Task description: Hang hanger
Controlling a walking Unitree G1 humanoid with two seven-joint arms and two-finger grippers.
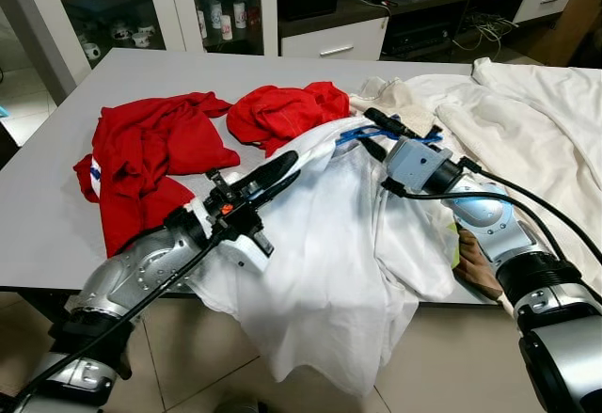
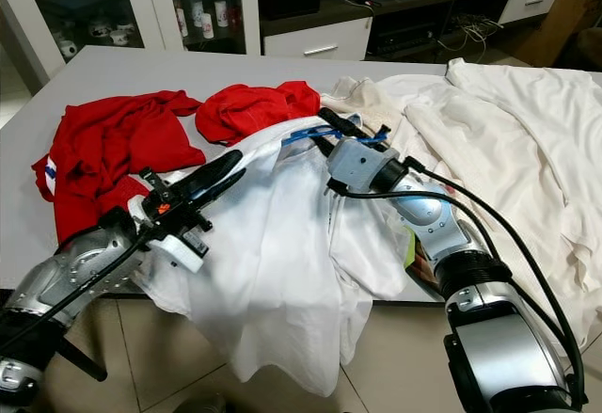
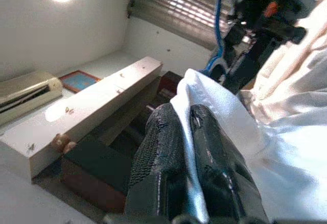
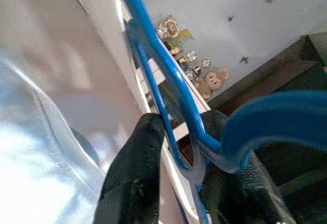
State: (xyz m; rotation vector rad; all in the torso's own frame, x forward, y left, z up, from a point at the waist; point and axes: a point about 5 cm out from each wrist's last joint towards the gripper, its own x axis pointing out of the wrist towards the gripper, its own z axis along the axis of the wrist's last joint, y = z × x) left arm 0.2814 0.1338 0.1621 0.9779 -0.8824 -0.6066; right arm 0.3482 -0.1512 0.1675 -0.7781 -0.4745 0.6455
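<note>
Left eye view: the left gripper (image 1: 282, 170) has its black fingers (image 3: 168, 152) pinched tight on a fold of the white shirt (image 1: 329, 272), which drapes from the grey table (image 1: 56, 197) over its near edge. Just beyond it, the right gripper (image 1: 388, 123) is clamped on the wire of the blue hanger (image 1: 362, 134), whose arms lie under the shirt's neck. Left of both grippers lies one red garment, and just beyond the left gripper another; cream sheets (image 1: 527, 121) spread to the right. Beyond the table, a glass-door cabinet (image 1: 221, 4) holds small bottles (image 1: 226, 20) and cups (image 1: 120, 33).
</note>
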